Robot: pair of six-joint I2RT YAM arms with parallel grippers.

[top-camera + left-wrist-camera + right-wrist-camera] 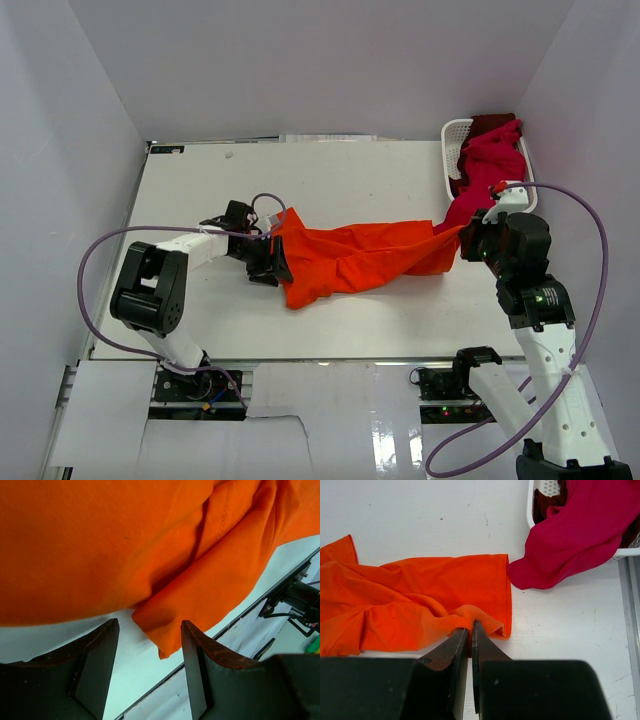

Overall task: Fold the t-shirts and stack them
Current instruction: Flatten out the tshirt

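Observation:
A large orange t-shirt [350, 260] lies rumpled and stretched across the middle of the white table [350, 180]. My right gripper [471, 626] is shut on a pinch of the orange t-shirt's [415, 605] right hem. My left gripper [150, 630] stands open at the shirt's left end, a corner of orange cloth [165, 625] lying between its fingers without being clamped. In the top view the left gripper [272, 262] sits at the shirt's left edge. A crimson-magenta t-shirt [490, 165] spills out of the white basket [455, 135] at the back right, over a dark red one [492, 122].
The basket [540, 500] stands close to the right arm, with the magenta shirt [570, 540] hanging down onto the table beside the orange hem. The table's near edge and a metal rail [240, 620] run just beyond the left gripper. Grey walls enclose the table.

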